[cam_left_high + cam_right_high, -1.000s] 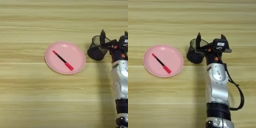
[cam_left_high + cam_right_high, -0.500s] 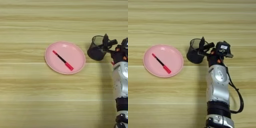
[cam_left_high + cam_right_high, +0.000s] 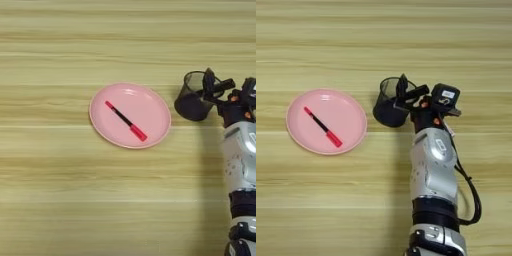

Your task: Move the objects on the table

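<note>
Gripper (image 3: 406, 95), black and 2-fingered at the end of the silver forearm (image 3: 433, 165), sits at the right side of a dark, see-through round cup (image 3: 390, 103) that stands upright on the light wood-grain bench (image 3: 381, 40); its fingers (image 3: 415, 92) stand to either side of a black pen that sticks out over the cup's right rim, fully open (they do not pinch the rim). Left of the cup, just beside it but apart, rests a round pink plate (image 3: 152, 102). On that plate lies 1 slim black pen with a red cap (image 3: 125, 120), set diagonally with its red end toward the lower right. The forearm comes up from the bottom edge.
</note>
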Robot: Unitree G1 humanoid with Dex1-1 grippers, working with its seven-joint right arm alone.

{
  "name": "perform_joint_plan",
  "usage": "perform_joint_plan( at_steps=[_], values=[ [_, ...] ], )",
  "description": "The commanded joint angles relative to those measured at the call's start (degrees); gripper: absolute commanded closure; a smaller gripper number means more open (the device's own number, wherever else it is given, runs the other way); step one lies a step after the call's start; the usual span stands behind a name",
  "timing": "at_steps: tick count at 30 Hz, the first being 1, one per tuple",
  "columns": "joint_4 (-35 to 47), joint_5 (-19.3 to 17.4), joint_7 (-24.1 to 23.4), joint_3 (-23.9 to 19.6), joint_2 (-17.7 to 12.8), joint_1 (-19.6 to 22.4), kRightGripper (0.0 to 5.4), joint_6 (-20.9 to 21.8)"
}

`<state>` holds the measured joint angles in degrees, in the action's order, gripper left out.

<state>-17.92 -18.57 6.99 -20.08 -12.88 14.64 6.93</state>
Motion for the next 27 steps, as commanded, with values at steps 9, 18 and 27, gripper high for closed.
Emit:
perform_joint_plan(
  at_steps=[9, 18, 27],
  values=[
    [1.6, -0.4, 1.4, 0.1, -1.1, 4.7, 0.02, 0.1],
    [-0.1, 0.0, 1.5, 0.4, -1.2, 5.1, 0.02, -0.2],
    [-1.5, 0.0, 1.7, 0.3, -1.3, 5.5, 0.35, -0.1]
  ],
)
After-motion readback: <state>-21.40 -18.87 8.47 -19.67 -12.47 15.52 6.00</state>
